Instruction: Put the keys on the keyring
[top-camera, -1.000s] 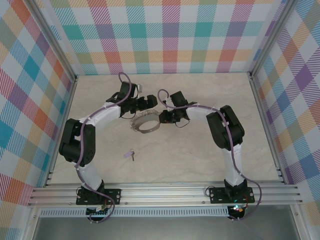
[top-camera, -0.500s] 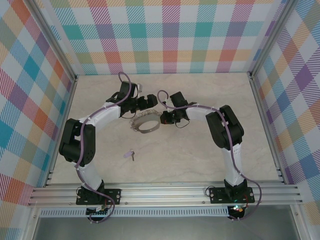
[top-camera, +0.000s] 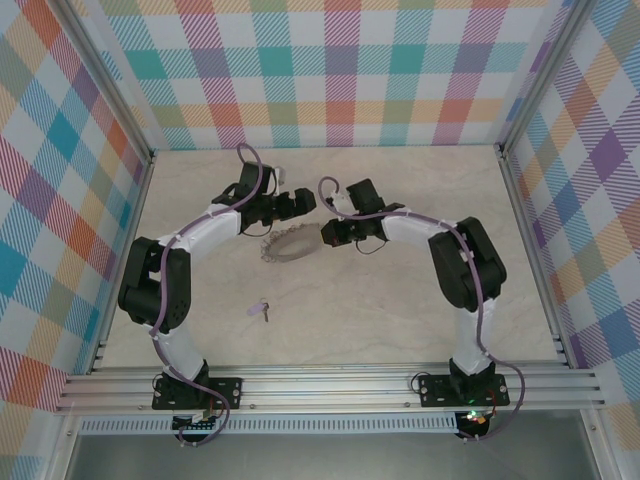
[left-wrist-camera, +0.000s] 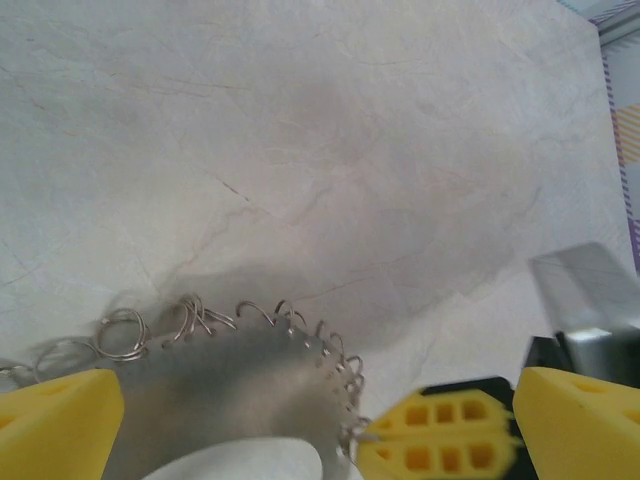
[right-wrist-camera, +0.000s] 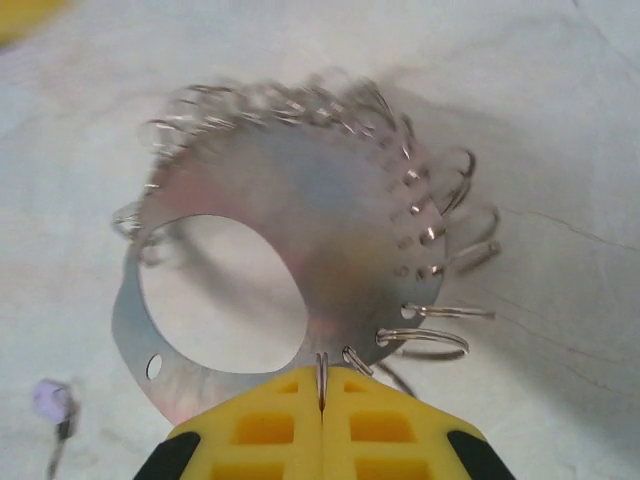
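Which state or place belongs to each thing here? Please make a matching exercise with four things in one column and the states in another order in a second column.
Things:
1. left claw
2. right claw
3. key
4. keyring

States or places:
A. lies on the table, apart from both claws
B. silvery, with small wire loops round its edge
C. open
D. shut on the rim of the keyring

Pairs: 1-C, 2-D, 3-A, 4-B
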